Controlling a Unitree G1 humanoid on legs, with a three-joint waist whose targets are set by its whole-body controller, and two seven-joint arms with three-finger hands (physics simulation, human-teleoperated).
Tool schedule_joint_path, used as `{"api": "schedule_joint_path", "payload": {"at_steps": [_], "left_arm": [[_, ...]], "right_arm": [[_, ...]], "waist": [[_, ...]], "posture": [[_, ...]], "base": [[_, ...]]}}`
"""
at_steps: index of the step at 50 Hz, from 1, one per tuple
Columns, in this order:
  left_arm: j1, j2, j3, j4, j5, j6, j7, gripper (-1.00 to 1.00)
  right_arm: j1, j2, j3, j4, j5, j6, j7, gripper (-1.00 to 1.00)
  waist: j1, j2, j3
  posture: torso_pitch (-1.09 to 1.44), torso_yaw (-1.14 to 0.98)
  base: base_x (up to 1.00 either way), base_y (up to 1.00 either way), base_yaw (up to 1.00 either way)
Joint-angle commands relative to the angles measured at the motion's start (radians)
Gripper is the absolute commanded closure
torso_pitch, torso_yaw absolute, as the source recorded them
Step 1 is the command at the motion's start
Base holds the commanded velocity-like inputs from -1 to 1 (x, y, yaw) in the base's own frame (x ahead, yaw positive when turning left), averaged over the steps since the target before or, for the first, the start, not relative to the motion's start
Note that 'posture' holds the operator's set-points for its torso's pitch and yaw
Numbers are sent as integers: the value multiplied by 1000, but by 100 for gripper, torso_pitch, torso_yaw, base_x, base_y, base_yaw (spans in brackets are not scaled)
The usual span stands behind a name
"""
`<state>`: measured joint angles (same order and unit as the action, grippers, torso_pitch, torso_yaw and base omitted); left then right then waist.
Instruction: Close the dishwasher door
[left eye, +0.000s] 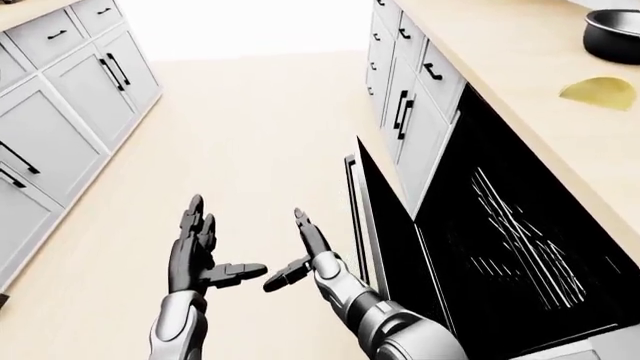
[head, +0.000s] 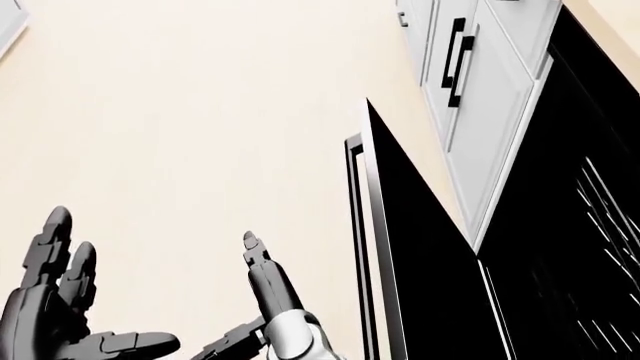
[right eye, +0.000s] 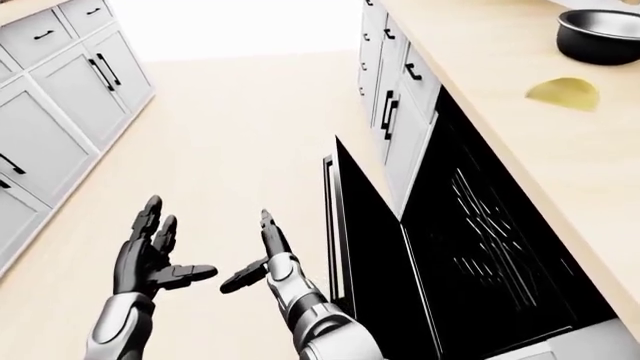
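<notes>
Black dishwasher door (left eye: 385, 225) ajar, right hand (left eye: 305, 255) and left hand (left eye: 200, 251) both spread wide.

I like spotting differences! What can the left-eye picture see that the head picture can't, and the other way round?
Only the left-eye view shows the countertop with a dark pot and a yellow piece on it, plus the cabinets on the picture's left. The head view looks closer and lower, and adds nothing that the other lacks. Both show the open dishwasher door, the racks inside the dishwasher, the floor, the right-side cabinets, and the left hand and right hand, both open and apart from the door.
</notes>
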<state>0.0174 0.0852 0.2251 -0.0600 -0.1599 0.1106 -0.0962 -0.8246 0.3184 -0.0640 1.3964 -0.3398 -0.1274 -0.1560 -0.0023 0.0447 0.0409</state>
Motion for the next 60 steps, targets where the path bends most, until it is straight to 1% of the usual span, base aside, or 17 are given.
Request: {"api": "schedule_joint_path", "payload": {"at_steps": [1, 7, 17, 29, 43, 60], "left_arm": [[-17, 8, 4, -41, 3, -34, 2, -100], [-16, 7, 3, -42, 6, -38, 5, -100], [-15, 11, 13, -52, -7, -26, 1, -100], [-12, 10, 14, -55, -8, -26, -1, -100], [-14, 10, 13, -51, -4, -31, 0, -100], [-17, 8, 5, -42, 9, -37, 5, -100]], "right_arm": [[-28, 7, 1, -32, -6, -26, 0, -100], [-22, 8, -4, -31, -13, -20, 2, -100], [-14, 10, -10, -28, -21, -19, 2, -100], [-8, 3, -25, -26, -19, -19, 0, -100], [5, 4, -31, -23, -27, -7, 2, -100], [15, 14, -28, -21, -56, 4, -2, -100]], "waist": [[0, 8, -20], [0, 7, -1], [1, 4, 38], [6, -4, 77], [12, -16, 114], [12, -23, 152]], "posture": [[7, 0], [10, 0], [15, 0], [22, 0], [29, 0], [38, 0]], "base": [[0, 0, 0], [0, 0, 0], [0, 0, 0], [0, 0, 0], [0, 0, 0], [0, 0, 0]]}}
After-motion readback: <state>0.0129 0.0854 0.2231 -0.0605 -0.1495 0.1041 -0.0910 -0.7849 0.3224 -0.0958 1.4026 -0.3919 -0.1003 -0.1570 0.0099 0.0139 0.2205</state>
